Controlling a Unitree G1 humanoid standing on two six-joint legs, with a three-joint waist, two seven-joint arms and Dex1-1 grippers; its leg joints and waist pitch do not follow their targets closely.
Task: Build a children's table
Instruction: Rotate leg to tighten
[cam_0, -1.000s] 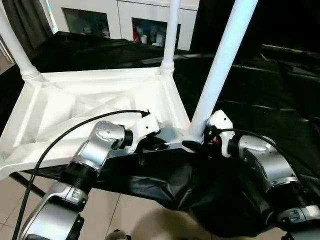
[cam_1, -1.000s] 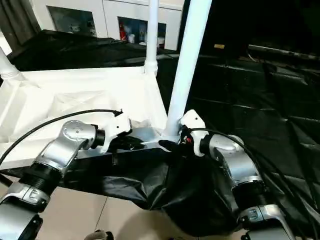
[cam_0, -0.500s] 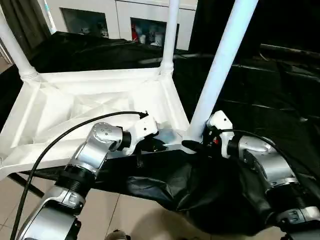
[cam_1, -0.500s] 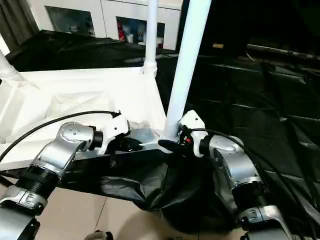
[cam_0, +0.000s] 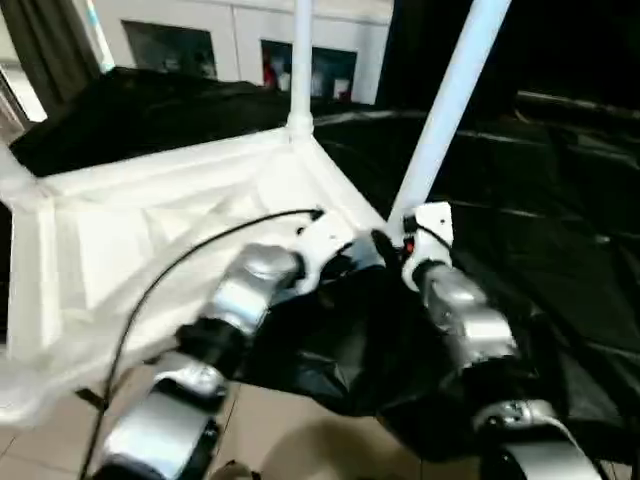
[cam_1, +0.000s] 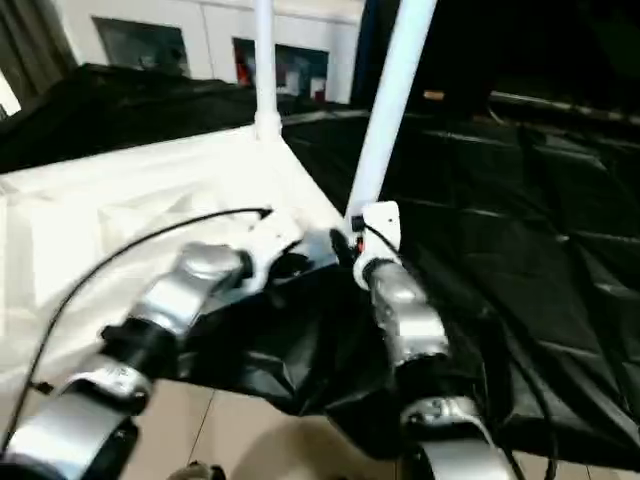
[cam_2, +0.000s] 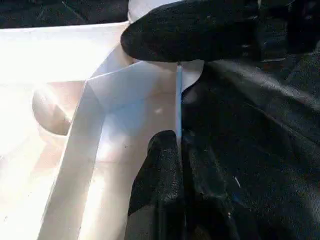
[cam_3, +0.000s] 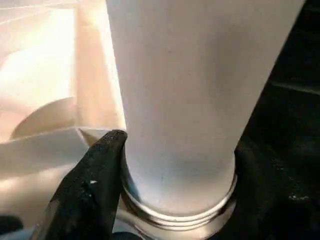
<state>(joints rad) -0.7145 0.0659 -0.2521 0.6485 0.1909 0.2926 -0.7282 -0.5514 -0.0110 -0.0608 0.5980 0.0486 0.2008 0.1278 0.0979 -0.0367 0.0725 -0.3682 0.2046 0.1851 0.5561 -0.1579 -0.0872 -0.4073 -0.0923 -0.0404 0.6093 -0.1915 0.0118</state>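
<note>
Nearest the camera, the two silver forearms are reaching forward to the same near corner of the upturned table top (cam_0: 150, 235), which is lying ribbed side up on a surface draped in black plastic sheeting (cam_0: 560, 250). The left gripper (cam_2: 179, 150) is clenching the thin white edge wall of the top, its two black fingers pressed together on either side of that wall just beside the corner. The right gripper (cam_3: 172, 165) is grasping the base of the near leg (cam_0: 445, 110), one black finger (cam_3: 92, 185) lying against the leg's side right above its threaded collar, the other side of the leg meeting the dark mass of the second finger. That collar is sitting at the round corner socket, though how far it is seated cannot be told. The leg is a smooth white tapered tube, leaning slightly as it rises out of the picture. Inside the top, white ribs are running diagonally across a shallow tray-like hollow. Farther off, a second leg (cam_0: 301, 60) is standing upright in the far corner socket. Beyond it, a white cabinet (cam_0: 240, 40) with glass doors is standing against the wall.
</note>
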